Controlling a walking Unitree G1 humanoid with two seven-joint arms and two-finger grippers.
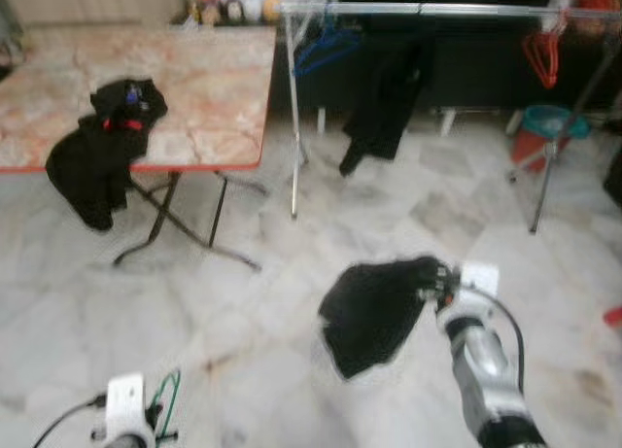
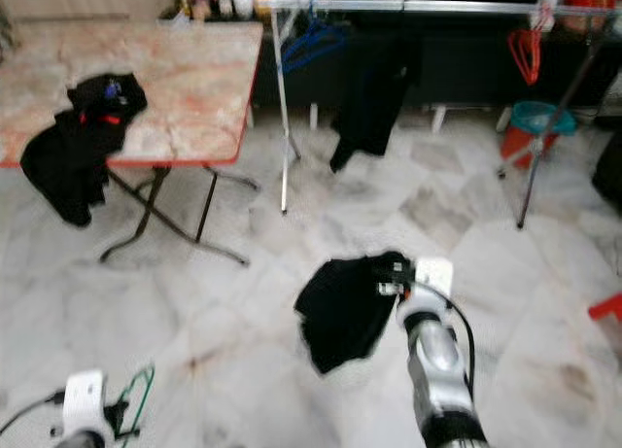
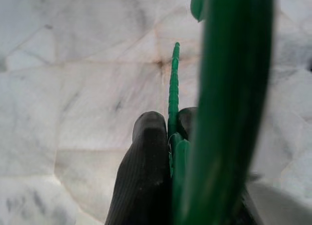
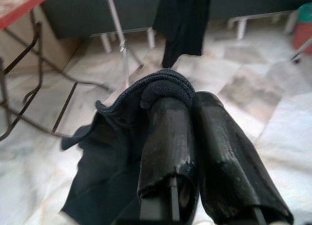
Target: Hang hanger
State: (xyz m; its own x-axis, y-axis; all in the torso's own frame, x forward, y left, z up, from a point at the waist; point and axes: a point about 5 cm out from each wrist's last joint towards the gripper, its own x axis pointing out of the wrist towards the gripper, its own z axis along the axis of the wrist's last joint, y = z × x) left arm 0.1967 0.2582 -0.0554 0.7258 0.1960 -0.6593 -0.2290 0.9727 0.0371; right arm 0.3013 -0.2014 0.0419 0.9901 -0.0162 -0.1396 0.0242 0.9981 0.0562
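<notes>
Low at the left, my left gripper [image 1: 155,414] is shut on a green hanger [image 1: 170,395]. The left wrist view shows that green hanger [image 3: 229,88] pinched between the black fingers [image 3: 144,166], over the marble floor. My right gripper [image 1: 432,276] is shut on a black garment [image 1: 374,312] that hangs from it above the floor. In the right wrist view the collar of the garment [image 4: 163,86] bunches over the fingertips. The silver clothes rail [image 1: 418,9] runs across the back, well ahead of both grippers.
On the rail hang a blue hanger [image 1: 326,45], a black garment [image 1: 384,98] and red hangers [image 1: 542,54]. A folding marble-top table [image 1: 214,88] at the left carries a black pile of clothes [image 1: 102,147]. A teal and red bucket [image 1: 544,127] stands near the rack's right leg.
</notes>
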